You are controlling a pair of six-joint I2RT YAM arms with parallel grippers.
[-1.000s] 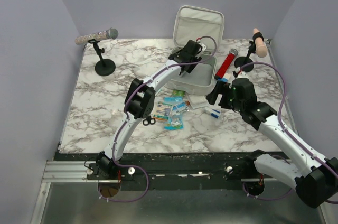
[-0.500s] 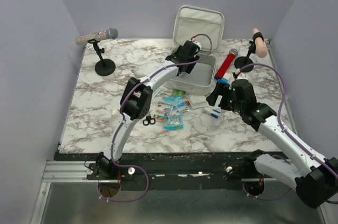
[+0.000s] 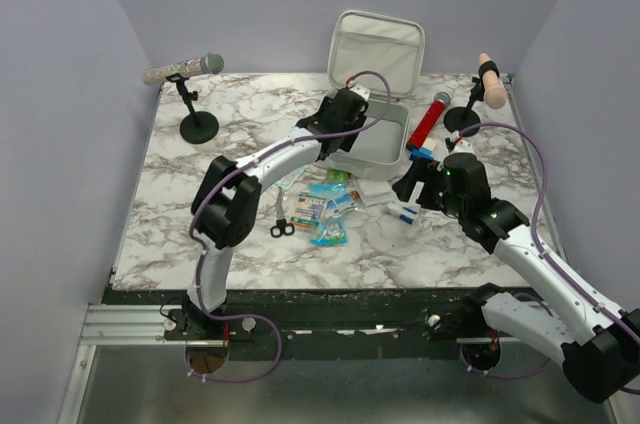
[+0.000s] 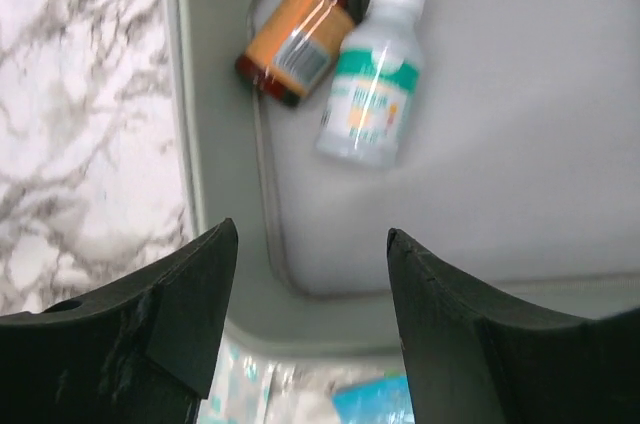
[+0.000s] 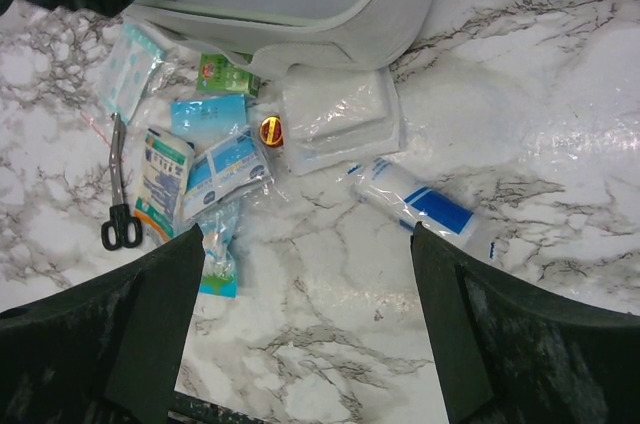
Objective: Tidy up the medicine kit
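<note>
Several loose supplies: lie on the desk [image 3: 190, 214] just in front of the medicine kit [image 3: 385, 144]. I see scissors [image 5: 118, 199], a cluster of blue-and-white packets [image 5: 215, 172], a green packet [image 5: 225, 74], a clear-wrapped pad [image 5: 340, 119], a white tube with a blue band [image 5: 420, 206] and a small round orange piece [image 5: 271, 130] that I cannot identify.
Kit position: mid-desk towards the far side, open, with its lid [image 3: 378, 49] standing upright at the back.
Already inside: an amber bottle [image 4: 300, 39] with an orange cap and a white bottle [image 4: 368, 84] with a green label. They lie side by side, touching, close to one side wall. The rest of the tray floor is bare.
Progress: early, by my reading. Two items are packed, the whole pile is left, and the lid is not yet shut.
Right hand [image 5: 305, 344]: hovers above the pile, looking down on it at a slant. Its fingers are spread wide with nothing between them.
Left hand [image 4: 312, 324]: hangs over the kit's near rim, tilted towards the bottles. Its fingers are apart and empty. The arm is stretched long from its base, its elbow raised left of the pile.
</note>
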